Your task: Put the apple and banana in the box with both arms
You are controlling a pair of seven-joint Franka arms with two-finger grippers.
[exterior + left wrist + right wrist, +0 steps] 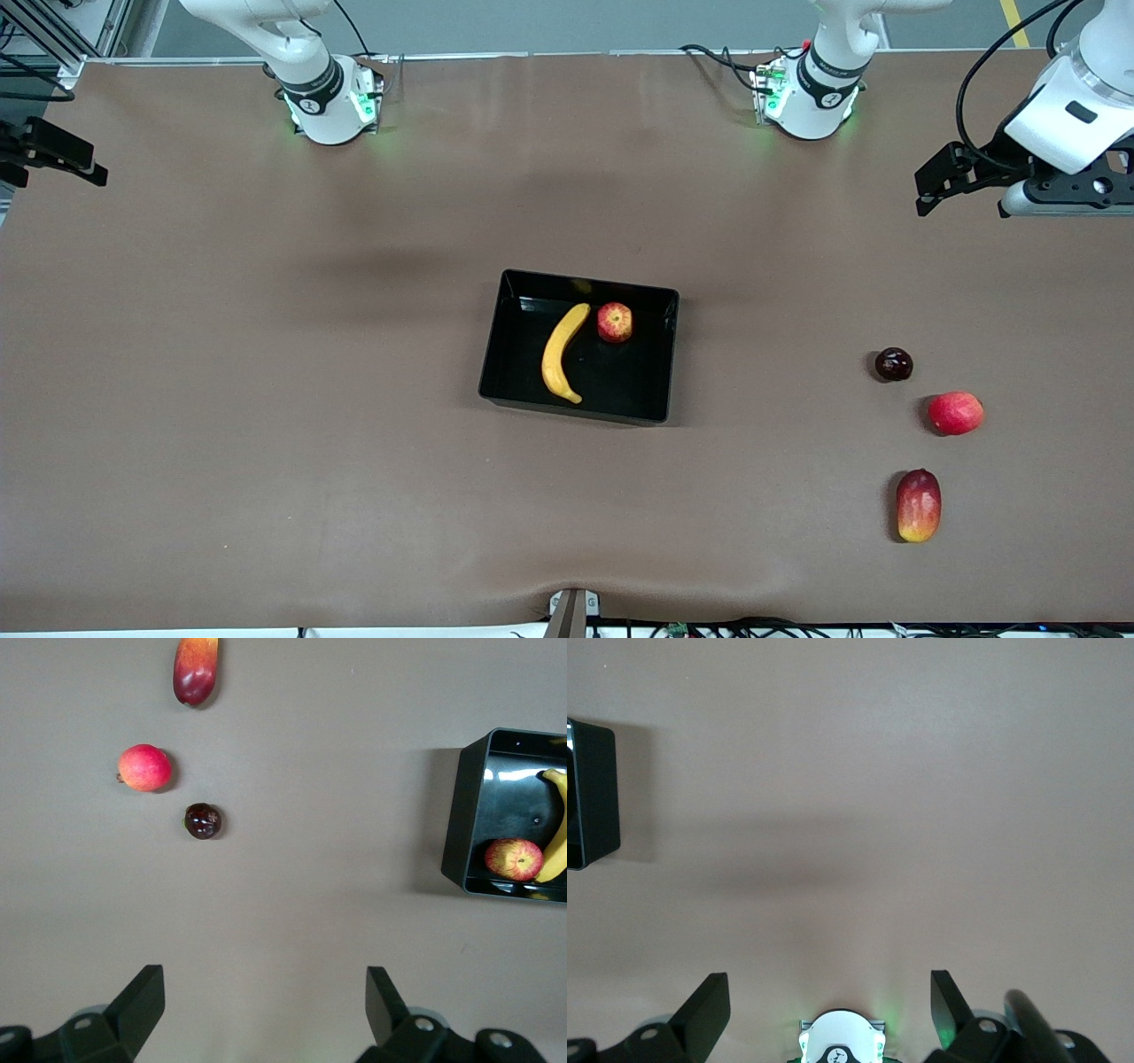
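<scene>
Box: the black box (496, 354) sits mid-table, with both task fruits inside it.
Banana: the banana (562, 354) lies on the box floor, on the side toward the right arm's end.
Apple: the apple (615, 322) rests just beside the banana's upper end, farther from the front camera than the banana's lower tip.
Left gripper: the left gripper (266, 1014) hangs over bare table at the left arm's end, jaws spread wide, holding nothing.
Right gripper: the right gripper (830, 1010) is up over the table near its own base, jaws wide apart and empty.
Other fruit: a dark plum (894, 364), a red-pink fruit (955, 413) and a mango (918, 505) lie well apart from the box.
Step in hand: placement looks done; both arms should wait clear, staying high and leaving the loose fruit alone.
</scene>
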